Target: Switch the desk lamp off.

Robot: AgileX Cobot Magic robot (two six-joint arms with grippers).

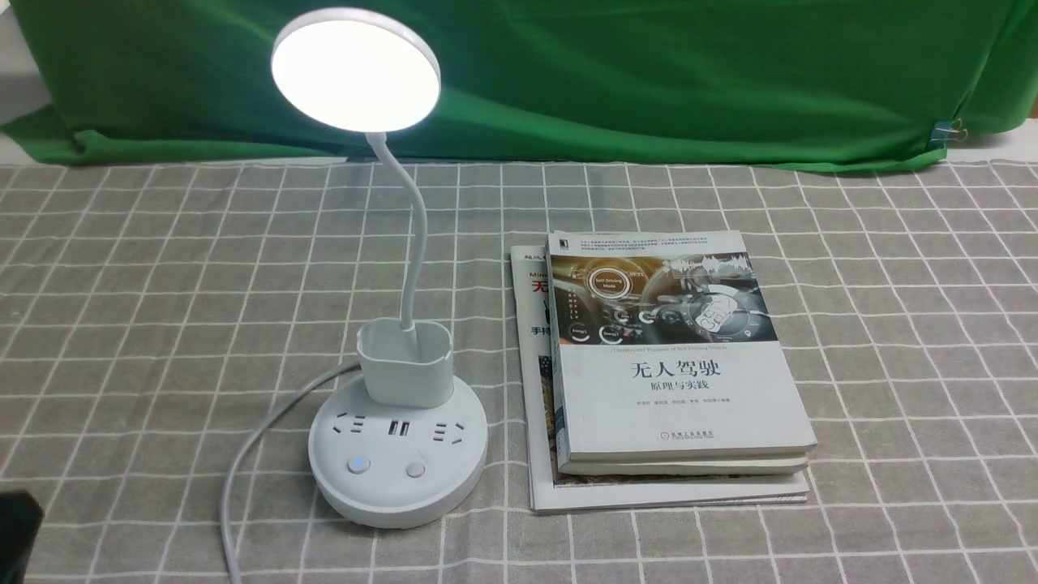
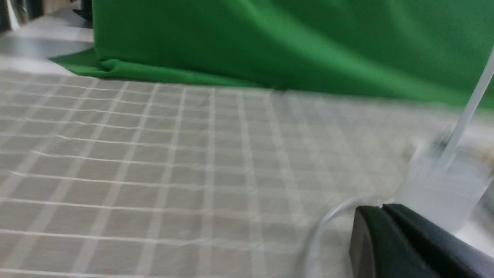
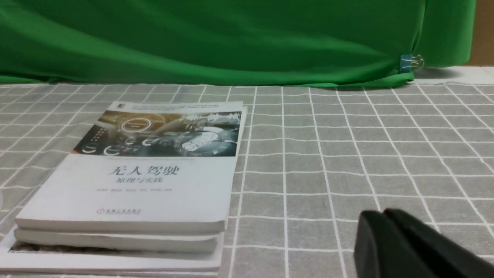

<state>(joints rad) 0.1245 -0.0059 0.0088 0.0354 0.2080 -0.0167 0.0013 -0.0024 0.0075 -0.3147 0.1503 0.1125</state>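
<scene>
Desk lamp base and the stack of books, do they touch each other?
Apart. The front view shows a strip of checked tablecloth between the round base of the desk lamp and the left edge of the stack of books.

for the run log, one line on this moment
desk lamp: lit | left gripper: shut, not touching | right gripper: shut, near books

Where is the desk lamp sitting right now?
In the front view the desk lamp stands left of centre on the checked tablecloth, with the stack of books close beside it on the right.
</scene>
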